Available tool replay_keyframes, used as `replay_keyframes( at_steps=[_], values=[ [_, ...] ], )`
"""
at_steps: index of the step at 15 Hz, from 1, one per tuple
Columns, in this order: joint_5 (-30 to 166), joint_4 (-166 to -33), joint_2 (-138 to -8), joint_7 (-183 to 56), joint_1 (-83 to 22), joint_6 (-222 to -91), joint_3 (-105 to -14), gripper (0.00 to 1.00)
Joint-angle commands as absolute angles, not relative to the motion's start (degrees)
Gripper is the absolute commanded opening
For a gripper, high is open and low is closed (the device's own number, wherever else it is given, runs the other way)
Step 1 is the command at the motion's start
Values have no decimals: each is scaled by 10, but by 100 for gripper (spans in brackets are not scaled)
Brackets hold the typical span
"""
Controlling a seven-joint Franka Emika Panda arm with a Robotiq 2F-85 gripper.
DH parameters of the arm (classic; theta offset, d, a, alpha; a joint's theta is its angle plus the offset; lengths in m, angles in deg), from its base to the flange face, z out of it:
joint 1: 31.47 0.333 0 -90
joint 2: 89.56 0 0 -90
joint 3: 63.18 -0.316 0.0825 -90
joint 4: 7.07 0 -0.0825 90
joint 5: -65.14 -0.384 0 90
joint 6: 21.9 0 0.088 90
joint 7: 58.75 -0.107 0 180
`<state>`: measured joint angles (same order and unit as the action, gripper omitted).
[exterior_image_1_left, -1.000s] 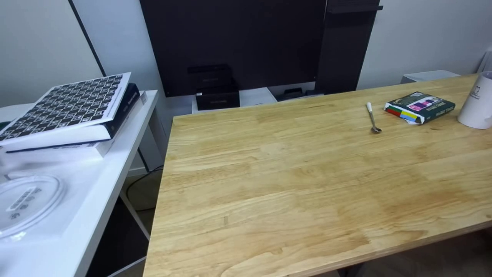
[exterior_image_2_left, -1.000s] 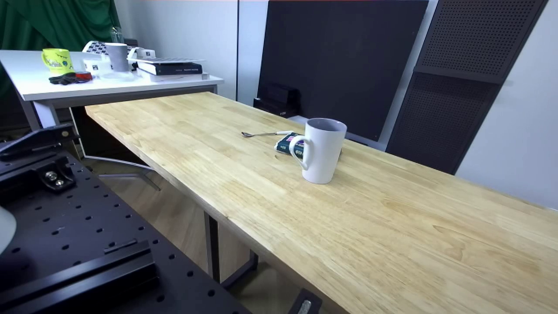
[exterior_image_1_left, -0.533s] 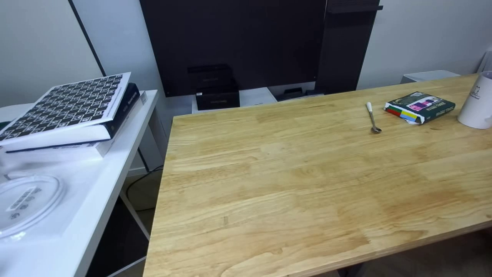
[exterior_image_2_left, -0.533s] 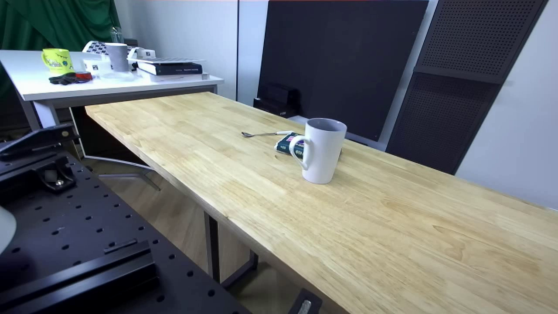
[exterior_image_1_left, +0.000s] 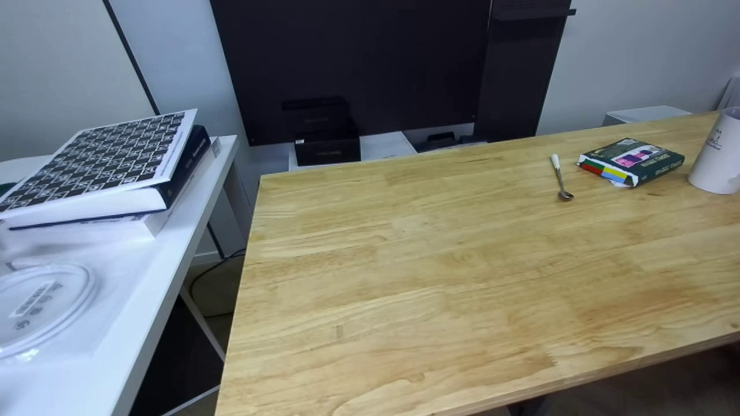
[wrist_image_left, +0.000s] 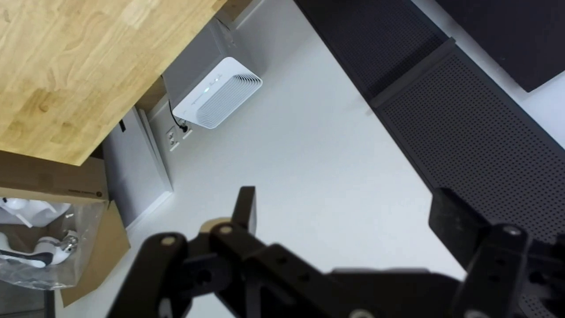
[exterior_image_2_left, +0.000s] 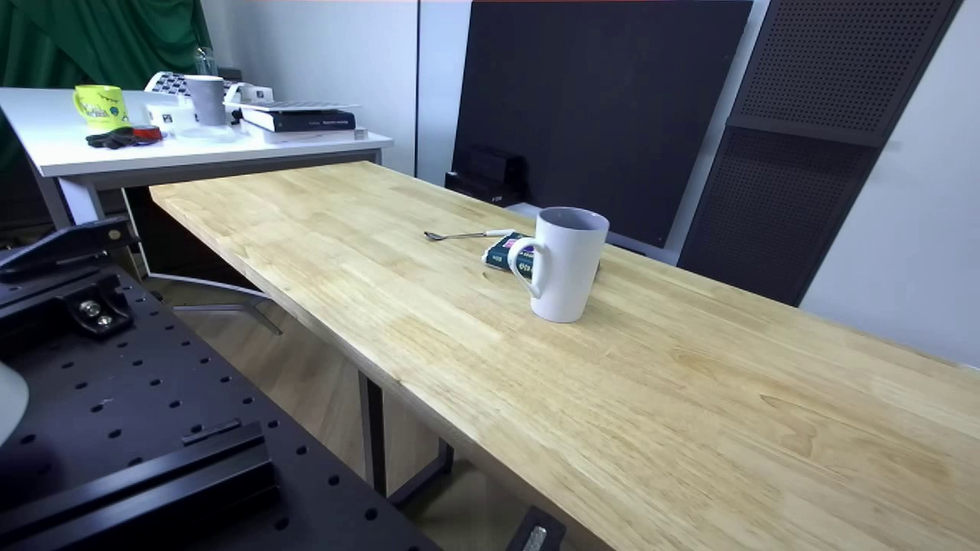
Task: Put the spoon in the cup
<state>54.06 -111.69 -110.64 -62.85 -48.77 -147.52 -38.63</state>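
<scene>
The spoon (exterior_image_1_left: 559,174) lies flat on the wooden table, with a thin metal stem, a small bowl and a white handle end. It also shows lying beyond the cup in an exterior view (exterior_image_2_left: 463,235). The white cup (exterior_image_2_left: 570,264) stands upright on the table with its handle on the left and its mouth up. In an exterior view the cup (exterior_image_1_left: 714,159) is cut by the right edge. My gripper (wrist_image_left: 344,207) shows only in the wrist view. Its fingers are wide apart with nothing between them, facing a pale wall. The spoon and cup are out of the wrist view.
A flat green multicoloured box (exterior_image_1_left: 633,160) lies between spoon and cup. The wooden table (exterior_image_1_left: 404,277) also shows in the wrist view (wrist_image_left: 88,66), near a cardboard box (wrist_image_left: 48,176) and a white device (wrist_image_left: 216,92). A white side table (exterior_image_2_left: 176,159) holds books and mugs.
</scene>
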Motion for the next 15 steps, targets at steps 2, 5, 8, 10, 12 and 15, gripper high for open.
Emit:
replay_keyframes(
  at_steps=[2, 5, 8, 10, 12, 15],
  values=[
    [560, -1067, -1057, -676, -473, -1455, -447, 100],
    [585, -1099, -1079, -693, -457, -1450, -499, 100],
    [598, -1148, -1126, -709, -437, -1433, -546, 100],
    [596, -1172, -1152, -716, -424, -1420, -569, 100],
    [591, -1245, -1210, -722, -413, -1423, -592, 100],
    [585, -1346, -1297, -716, -402, -1414, -610, 100]
  ],
)
